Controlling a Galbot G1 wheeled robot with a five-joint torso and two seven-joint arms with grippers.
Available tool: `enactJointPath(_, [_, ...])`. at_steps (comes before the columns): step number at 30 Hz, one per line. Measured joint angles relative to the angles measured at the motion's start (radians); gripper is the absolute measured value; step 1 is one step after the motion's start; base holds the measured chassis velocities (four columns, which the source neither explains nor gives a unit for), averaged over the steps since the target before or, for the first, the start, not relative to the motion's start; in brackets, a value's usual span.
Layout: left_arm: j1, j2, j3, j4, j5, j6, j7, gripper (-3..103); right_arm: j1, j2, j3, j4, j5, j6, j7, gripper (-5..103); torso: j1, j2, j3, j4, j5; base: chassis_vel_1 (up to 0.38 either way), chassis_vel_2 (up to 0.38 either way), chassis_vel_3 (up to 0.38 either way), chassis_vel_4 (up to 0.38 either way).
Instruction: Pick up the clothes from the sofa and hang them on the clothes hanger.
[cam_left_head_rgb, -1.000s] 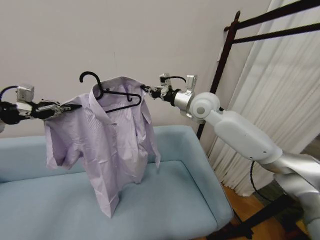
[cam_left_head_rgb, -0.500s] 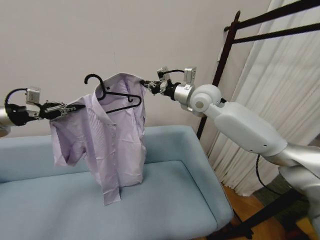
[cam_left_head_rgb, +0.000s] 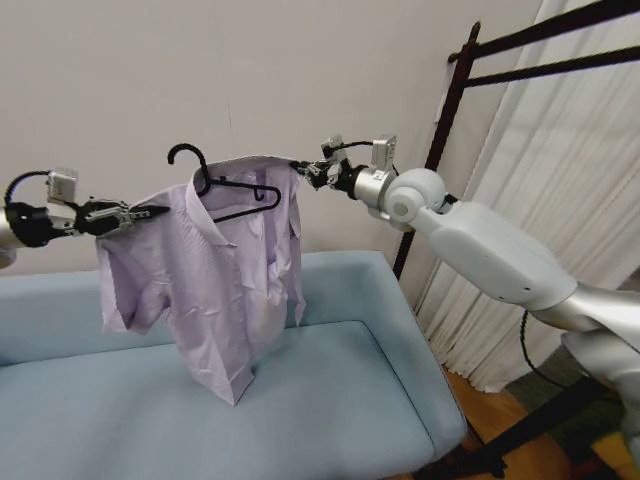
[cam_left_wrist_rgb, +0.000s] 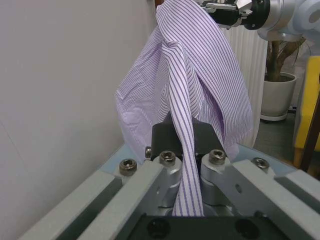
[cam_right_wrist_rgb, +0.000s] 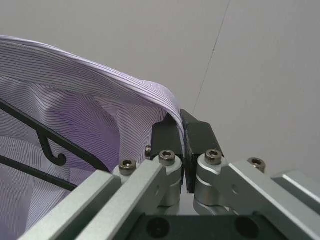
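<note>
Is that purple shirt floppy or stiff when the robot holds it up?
Probably floppy: the shirt sags in folds between the left gripper and right gripper. Likely light, since two small pinches of cloth carry it. The tilted hanger might slip out.

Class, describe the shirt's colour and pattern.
The shirt is lilac with fine purple stripes, clearest in the left wrist view.

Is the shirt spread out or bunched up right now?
Spread out: the left hand and right hand each pinch a shoulder, and the shirt hangs stretched between them, with the hanger at its collar.
</note>
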Motion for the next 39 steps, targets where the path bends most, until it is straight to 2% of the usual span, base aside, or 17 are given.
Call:
enactJointPath(4, [0.0, -0.007, 0.0, -0.007, 0.003, 0.002, -0.026, 2, 0.007, -0.007, -0.001, 0.012, -0.004, -0.008, 0.002, 1, 0.0, 0.0, 0.0, 0.0, -0.0001, 0.0, 0.0, 0.0, 0.0])
enactJointPath(8, [-0.006, -0.022, 0.002, -0.03, 0.011, 0.014, -0.087, 2, 0.026, -0.01, -0.017, 0.015, -0.027, -0.016, 0.002, 1, 0.0, 0.0, 0.0, 0.0, 0.0, 0.0, 0.0, 0.0, 0.0])
enactJointPath(15, [-0.014, -0.032, 0.003, -0.053, 0.052, 0.024, -0.134, 2, 0.042, 0.005, -0.024, 0.01, -0.041, -0.023, 0.016, 1, 0.0, 0.0, 0.0, 0.0001, -0.0001, 0.0, 0.0, 0.0, 0.0])
enactJointPath(20, [-0.014, -0.033, 0.007, -0.078, 0.071, 0.024, -0.194, 2, 0.059, 0.026, -0.023, 0.027, -0.041, -0.041, 0.037, 1, 0.0, 0.0, 0.0, 0.0001, -0.0001, 0.0, 0.0, 0.0, 0.0])
enactJointPath(23, [-0.014, -0.033, 0.01, -0.1, 0.071, 0.024, -0.249, 2, 0.079, 0.036, -0.021, 0.064, -0.032, -0.08, 0.043, 1, 0.0, 0.0, 0.0, 0.0001, -0.0001, 0.0, 0.0, 0.0, 0.0])
enactJointPath(32, [-0.028, -0.056, 0.018, -0.16, 0.047, 0.015, -0.33, 2, 0.114, 0.08, -0.052, 0.121, 0.059, -0.115, 0.092, 1, 0.0, 0.0, 0.0, 0.0002, -0.0001, 0.0, 0.0, 0.0, 0.0])
enactJointPath(39, [-0.044, -0.111, 0.028, -0.198, 0.001, -0.019, -0.383, 2, 0.134, 0.137, -0.059, 0.13, 0.161, -0.122, 0.129, 1, 0.0, 0.0, 0.0, 0.0001, -0.0002, 0.0, 0.0, 0.0, 0.0])
